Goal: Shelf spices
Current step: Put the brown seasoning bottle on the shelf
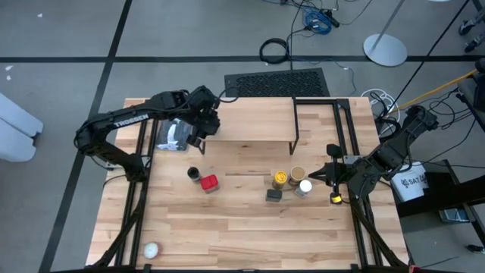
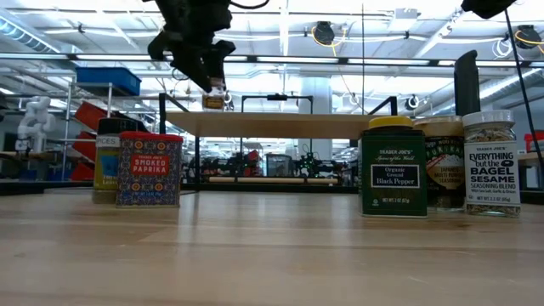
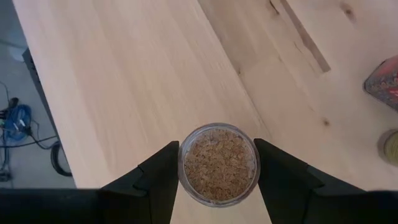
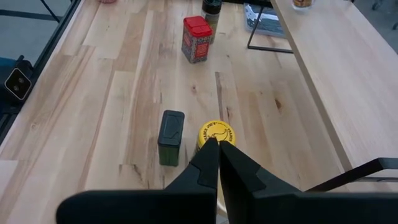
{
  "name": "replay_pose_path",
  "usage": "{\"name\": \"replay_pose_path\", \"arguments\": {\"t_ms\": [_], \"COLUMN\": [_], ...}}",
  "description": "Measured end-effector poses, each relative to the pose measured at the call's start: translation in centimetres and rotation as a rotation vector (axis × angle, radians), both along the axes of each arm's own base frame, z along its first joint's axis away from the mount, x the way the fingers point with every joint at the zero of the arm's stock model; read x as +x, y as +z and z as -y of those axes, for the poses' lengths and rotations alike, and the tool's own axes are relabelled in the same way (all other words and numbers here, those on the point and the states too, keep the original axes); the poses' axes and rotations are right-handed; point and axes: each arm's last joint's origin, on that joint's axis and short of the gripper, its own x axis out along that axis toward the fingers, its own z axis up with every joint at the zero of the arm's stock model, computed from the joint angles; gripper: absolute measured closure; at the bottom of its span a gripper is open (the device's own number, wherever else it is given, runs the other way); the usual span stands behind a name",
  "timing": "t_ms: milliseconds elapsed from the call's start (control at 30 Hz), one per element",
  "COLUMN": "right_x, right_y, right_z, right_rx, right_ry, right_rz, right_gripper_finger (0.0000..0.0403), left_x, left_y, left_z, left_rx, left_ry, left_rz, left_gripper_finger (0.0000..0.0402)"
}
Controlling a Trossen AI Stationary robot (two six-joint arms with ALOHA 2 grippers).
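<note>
- A small clear glass jar [image 3: 218,163] filled with tan granules is held just above the light wood plank top of the low black-legged shelf [image 1: 258,119], near its left end; in the low view the jar [image 2: 212,100] hangs just above the plank edge.
- The left gripper [image 3: 217,177] holds that jar, one dark finger on either side of the glass.
- On the big wooden tabletop [image 1: 227,227] in front of the shelf, the red paprika tin [image 1: 209,183] stands beside a small dark-lidded jar [image 1: 193,174].
- Further right cluster the yellow-lidded jar [image 1: 280,178], the tan-lidded jar [image 1: 297,174], the white-lidded jar [image 1: 305,186] and the black square pepper tin [image 1: 273,195].
- The right gripper [image 4: 217,144] waits at the table's right side near that cluster, fingers pressed together and empty.
- A flat blue-and-black package [image 1: 176,135] lies left of the shelf.
- A small white ball [image 1: 151,249] rests near the table's front left corner.
</note>
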Motion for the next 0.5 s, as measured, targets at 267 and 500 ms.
{"name": "replay_pose_path", "arguments": {"t_ms": [267, 500], "right_x": [0.0, 0.1], "right_y": [0.0, 0.1], "right_z": [0.0, 0.3], "right_rx": [-0.037, -0.112], "right_ry": [0.014, -0.018], "right_rz": [0.001, 0.026], "right_gripper_finger": [0.0403, 0.0403], "left_x": [-1.1, -1.6], "left_y": [-0.3, -0.2], "left_z": [-1.3, -2.2], "left_rx": [-0.027, -0.135], "left_ry": [0.045, 0.048], "left_rz": [-0.042, 0.004], "left_gripper_finger": [0.0205, 0.0205]}}
